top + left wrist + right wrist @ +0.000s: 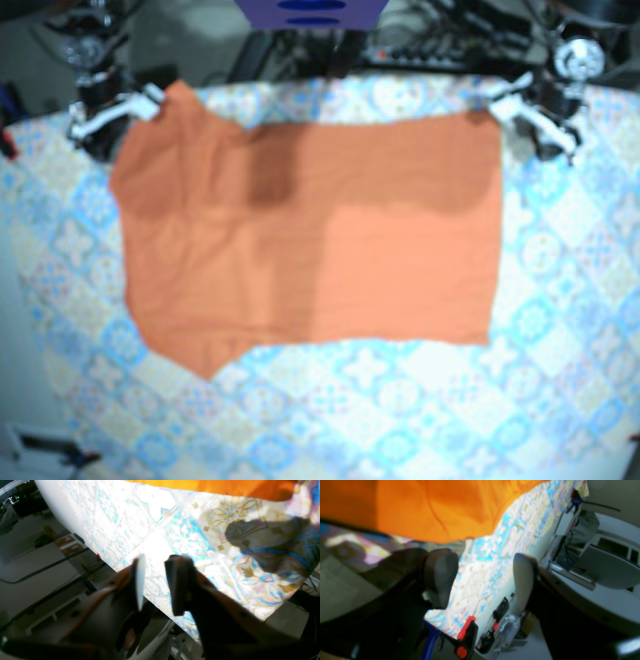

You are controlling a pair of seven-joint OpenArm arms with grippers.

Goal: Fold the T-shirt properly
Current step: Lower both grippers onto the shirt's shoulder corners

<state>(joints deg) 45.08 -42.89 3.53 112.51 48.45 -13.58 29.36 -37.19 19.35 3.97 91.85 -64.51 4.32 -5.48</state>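
The orange T-shirt [310,240] lies spread across the far and middle parts of the patterned tablecloth [420,410], and its lower left edge ends in a point. My left gripper [512,106] sits at the shirt's far right corner. In the left wrist view, that gripper [156,563] is open and empty, with the shirt's edge [225,487] just beyond it. My right gripper [140,100] is at the shirt's far left corner. The right wrist view shows the gripper [483,558] open too, and the shirt [420,507] lies past the fingertips, untouched.
A red and black clamp [466,640] and a second black one [498,611] grip the table's side edge near my right gripper. Beyond my left gripper the table edge [62,517] drops to the floor. Bare tablecloth fills the near part of the table.
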